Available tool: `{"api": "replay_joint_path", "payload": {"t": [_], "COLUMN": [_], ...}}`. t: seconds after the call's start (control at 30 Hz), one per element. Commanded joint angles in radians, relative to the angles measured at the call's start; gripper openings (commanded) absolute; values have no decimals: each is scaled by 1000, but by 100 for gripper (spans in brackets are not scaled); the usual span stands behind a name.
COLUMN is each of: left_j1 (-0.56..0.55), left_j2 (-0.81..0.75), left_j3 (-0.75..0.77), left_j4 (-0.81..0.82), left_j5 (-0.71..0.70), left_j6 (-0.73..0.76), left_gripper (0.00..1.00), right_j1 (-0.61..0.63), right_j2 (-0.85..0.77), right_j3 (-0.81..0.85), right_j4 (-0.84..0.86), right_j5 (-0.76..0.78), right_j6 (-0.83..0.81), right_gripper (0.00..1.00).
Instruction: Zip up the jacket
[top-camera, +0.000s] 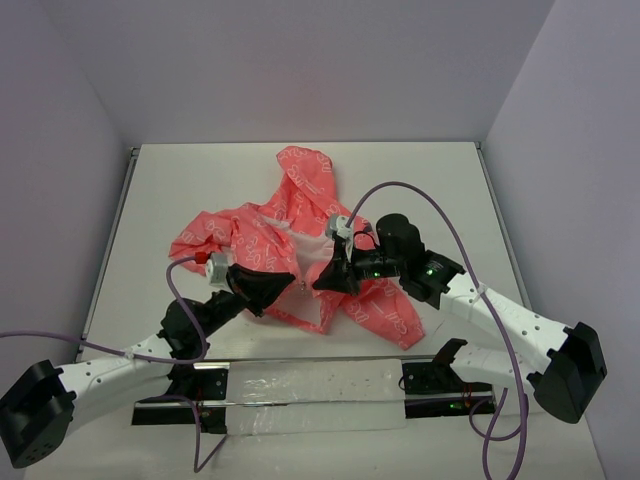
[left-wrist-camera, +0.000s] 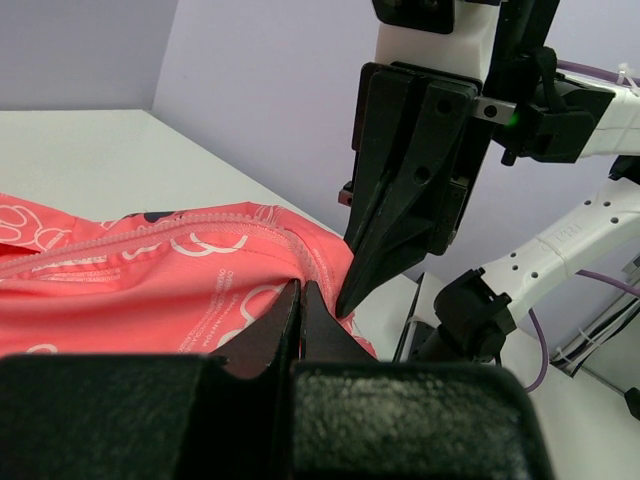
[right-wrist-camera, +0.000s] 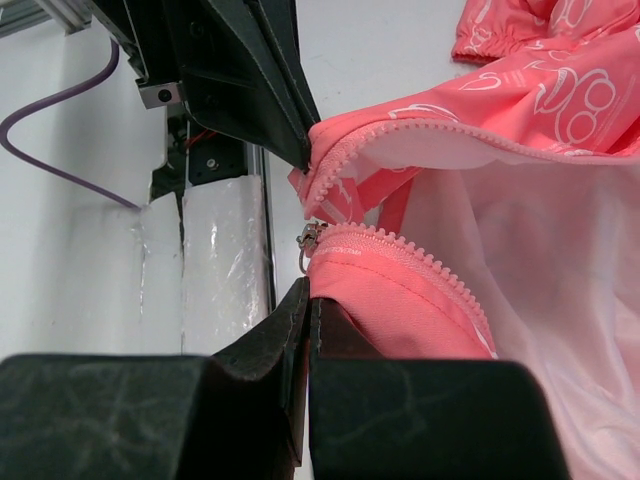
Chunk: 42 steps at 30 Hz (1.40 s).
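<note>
On the white table (top-camera: 200, 180), between my two arms, the jacket (top-camera: 390, 310) lay crumpled and open, its hood (top-camera: 305, 175) toward the far wall and its pale lining (right-wrist-camera: 560, 260) showing down the middle; its bottom end sat nearest my bases, which I judged was why both claws worked there, since a zip has to be started from the bottom. My left claw (top-camera: 293, 289) was pinched tight on the bottom corner of one front edge, holding it raised off the table; my right claw (top-camera: 320, 284) was pinched tight on the other front edge, just beside the small metal slider (right-wrist-camera: 310, 240); the two tips stood almost touching. I took this for the joining step: one end held steady so the other could be fed into the slider, with the zipping itself not yet begun. The two rows of teeth (right-wrist-camera: 420, 262) ran apart from each other up the front; none were meshed that I could see. The white print (left-wrist-camera: 190, 243) on the cloth was rings and loops with lines of tiny lettering, too small for me to read; the lettering on my right forearm (left-wrist-camera: 565, 235) was likewise beyond reading.
</note>
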Motion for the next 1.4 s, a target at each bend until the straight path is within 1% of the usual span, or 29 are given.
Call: {"api": "replay_joint_path", "payload": {"t": [0.0,0.17,0.4,0.57,0.83,1.13,1.37], "left_j1": [-6,-6,-6,-6,-6,-6,-6], "left_j2": [-19,-22,-34,-21,11,-24,-37], "left_j3": [11,7,-2,31,35,28,26], "left_j4": [37,37,37,-15,19,10,-1], "left_j5": [38,37,-17,-6,9,-2,17], "left_j6": [20,15,14,44,27,24,20], "left_gripper": [0,0,0,0,0,0,0], "right_j1": [-7,-7,-7,-7,-7,-7,-7], "right_j2": [-1,4,-1,-13,-7,1,-1], "right_j3": [59,58,57,45,50,53,44], "right_j4": [33,36,21,19,33,40,64], "right_j5": [-21,-27,-35,-37,-34,-23,-18], "right_j6": [-12,-12,-17,-12,-8,-6,8], "right_gripper": [0,0,0,0,0,0,0]}}
